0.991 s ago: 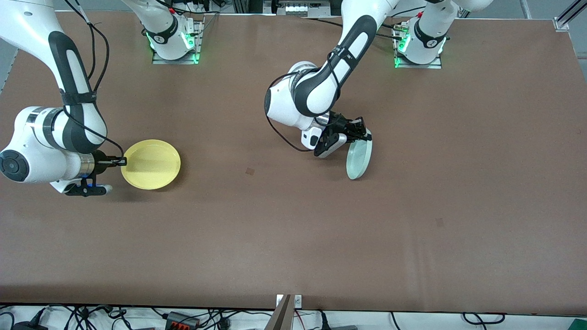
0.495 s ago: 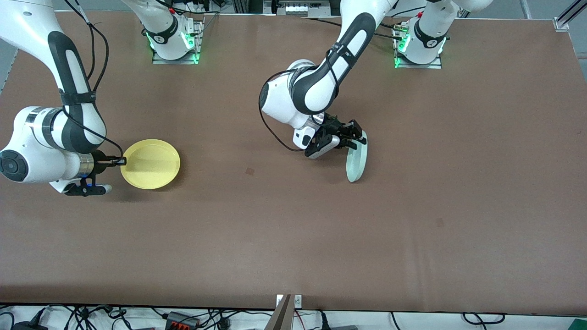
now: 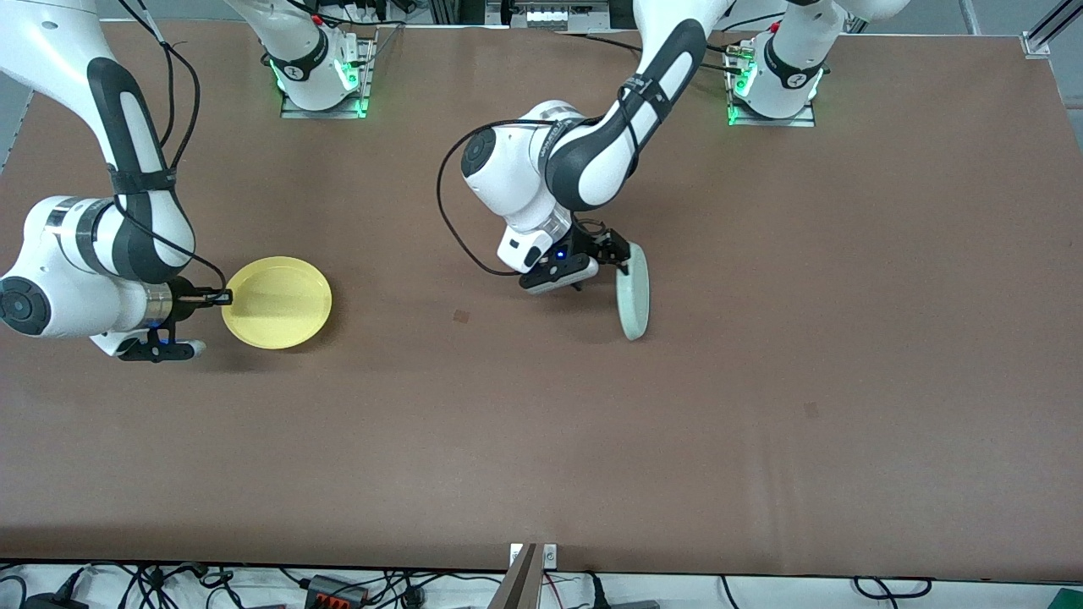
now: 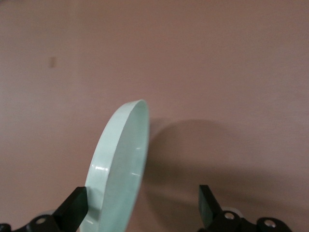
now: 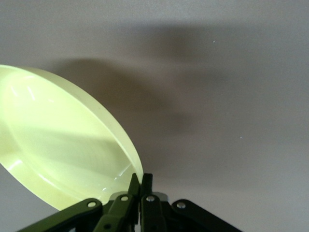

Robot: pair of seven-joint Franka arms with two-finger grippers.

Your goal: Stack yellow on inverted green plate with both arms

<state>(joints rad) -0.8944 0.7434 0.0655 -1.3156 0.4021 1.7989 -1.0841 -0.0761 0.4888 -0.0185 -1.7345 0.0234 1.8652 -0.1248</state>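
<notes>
Brown matting covers the whole table (image 3: 541,440), and the stretch nearest the front camera is bare apart from a small dark mark (image 3: 461,316) near the middle.

Farther up the table, the green plate (image 3: 633,290) stands almost on edge, its lower rim down at the matting and casting a soft shadow beside it. In the left wrist view the green plate (image 4: 118,169) is tilted steeply, its pale rim catching the light. The left gripper (image 3: 611,258) is at the plate's upper rim, reaching in from the arm whose base stands at the top of the table. Its fingers (image 4: 73,209) are spread wide; one sits just beside the plate's rim, while the other stands clear of it with open matting between. Whether that near finger actually touches the rim I cannot tell.

Toward the right arm's end of the table, about as far from the front camera, the yellow plate (image 3: 277,303) is held up off the table, right way up, hollow side facing the ceiling. The right gripper (image 3: 222,297) is at its edge, fingers (image 5: 140,188) pressed together and pinching the rim of the yellow plate (image 5: 63,145). That plate looks tipped slightly in the right wrist view, with a dark shadow under it.
</notes>
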